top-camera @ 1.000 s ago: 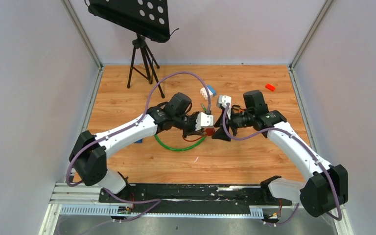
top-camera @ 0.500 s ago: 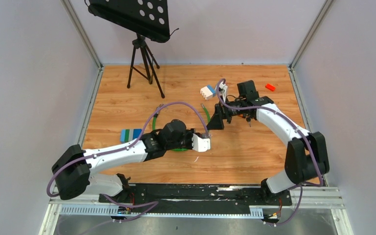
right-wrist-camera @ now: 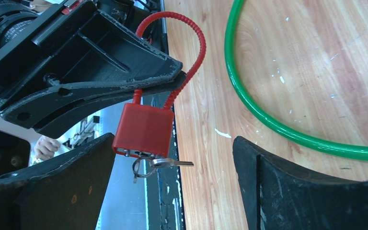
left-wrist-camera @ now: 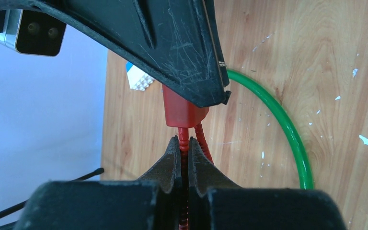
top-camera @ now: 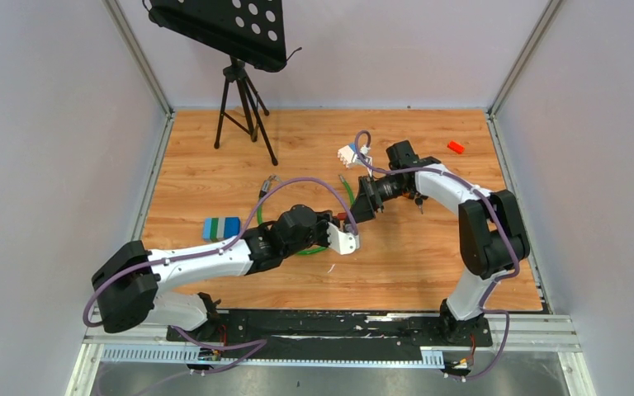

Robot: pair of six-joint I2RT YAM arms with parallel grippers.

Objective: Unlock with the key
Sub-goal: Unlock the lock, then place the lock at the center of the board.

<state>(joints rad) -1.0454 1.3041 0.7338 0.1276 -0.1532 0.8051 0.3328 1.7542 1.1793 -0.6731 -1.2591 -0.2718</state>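
Item: padlock [right-wrist-camera: 143, 130], red, key [right-wrist-camera: 170, 163] in slot. Hangs from your L gripper [left-wrist-camera: 184, 142], clamped on its cable [right-wrist-camera: 199, 50]. R gripper [right-wrist-camera: 172, 148]: just gone wide, now straddling padlock; key turn pending.

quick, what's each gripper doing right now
Left gripper: shut on the red padlock, pinching its cable shackle.
Right gripper: open, holding nothing.

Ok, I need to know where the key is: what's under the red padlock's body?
A small metal key on a wire ring hangs at the underside of the red padlock. The keyhole is hidden, so whether anything sits in it can't be seen.
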